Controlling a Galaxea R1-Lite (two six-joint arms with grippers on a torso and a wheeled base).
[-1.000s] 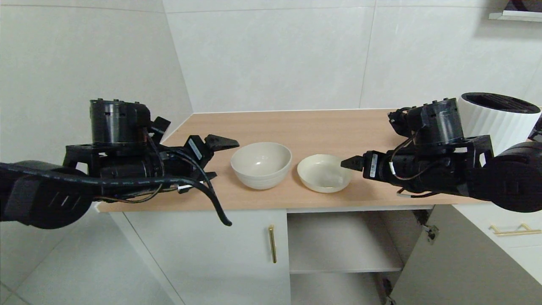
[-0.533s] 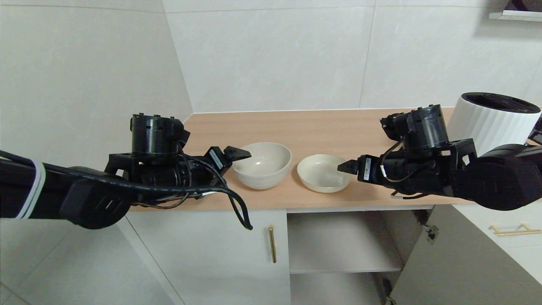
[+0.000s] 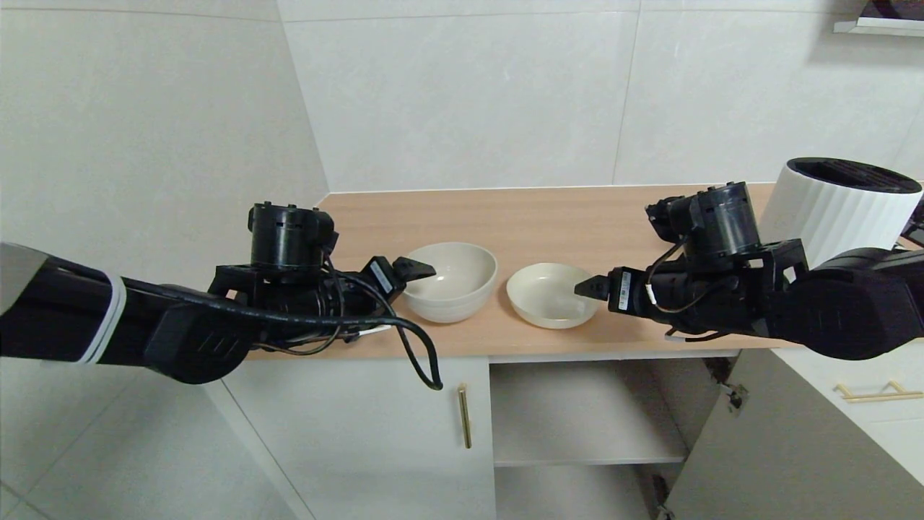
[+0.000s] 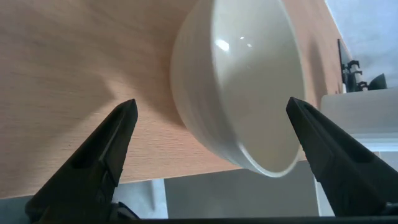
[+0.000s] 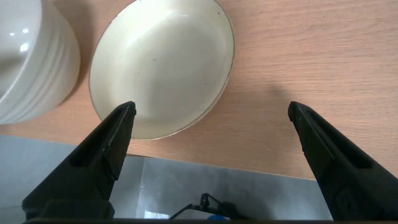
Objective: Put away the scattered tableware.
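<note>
Head view: watching the left gripper (image 4: 212, 127) sliding in, now bracketing the left rim of the deep bowl (image 3: 449, 282), fingers (image 4: 112, 155) splayed, clutching nothing. Spotting the right gripper (image 5: 211, 115), likewise agape, holding still at the shallow dish (image 3: 552, 295) just right of the bowl. Guessing pickups next; seeing bare counter (image 3: 520, 217) behind the bowl, drop-off close in front.

No legible text; stickers (image 3: 625, 282) on left end effector (image 3: 422, 274) and right end effector (image 3: 586, 287) too small

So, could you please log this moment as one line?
left claw open at deep bowl | right claw open at shallow bowl | both on counter | cabinet below open
</note>
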